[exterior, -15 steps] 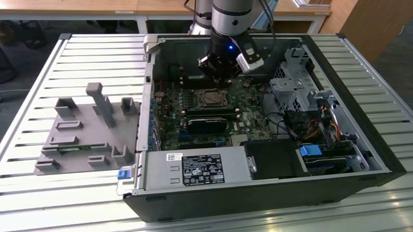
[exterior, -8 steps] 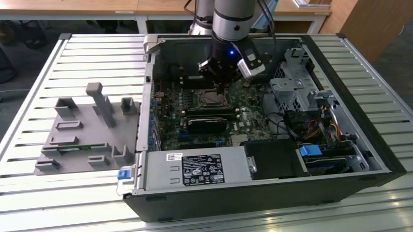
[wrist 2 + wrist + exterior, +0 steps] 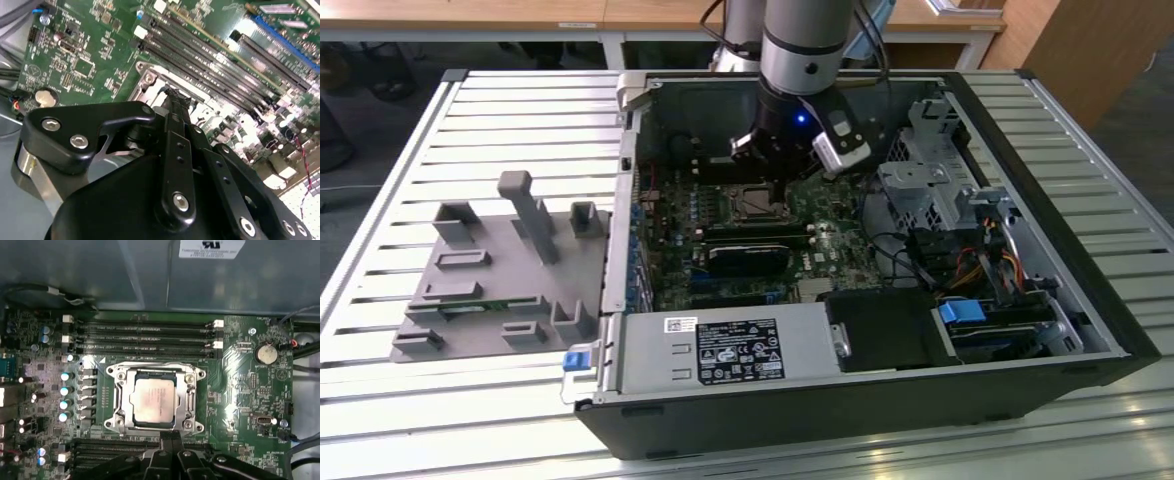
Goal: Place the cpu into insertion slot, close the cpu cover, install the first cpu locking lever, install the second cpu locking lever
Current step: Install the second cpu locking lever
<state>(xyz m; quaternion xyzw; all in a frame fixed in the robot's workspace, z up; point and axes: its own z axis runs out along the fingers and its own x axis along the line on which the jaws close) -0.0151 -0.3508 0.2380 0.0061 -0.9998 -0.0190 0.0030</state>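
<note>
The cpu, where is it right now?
In the first wrist view the cpu lies in the insertion slot, framed by the cpu cover, between memory slot rows, beside the tool.

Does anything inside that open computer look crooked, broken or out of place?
Nothing stands out. In the first wrist view the cpu sits square and flat within the insertion slot, framed by its metal rim. The gripper hangs at the socket's edge.

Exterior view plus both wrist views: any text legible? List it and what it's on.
Power supply label: print and symbols, too small to read.
Case wall sticker, first wrist view: blurred, unreadable.
Board silkscreen, both wrist views: too small.
Cpu top: no legible marking.
Nothing can be quoted.
</note>
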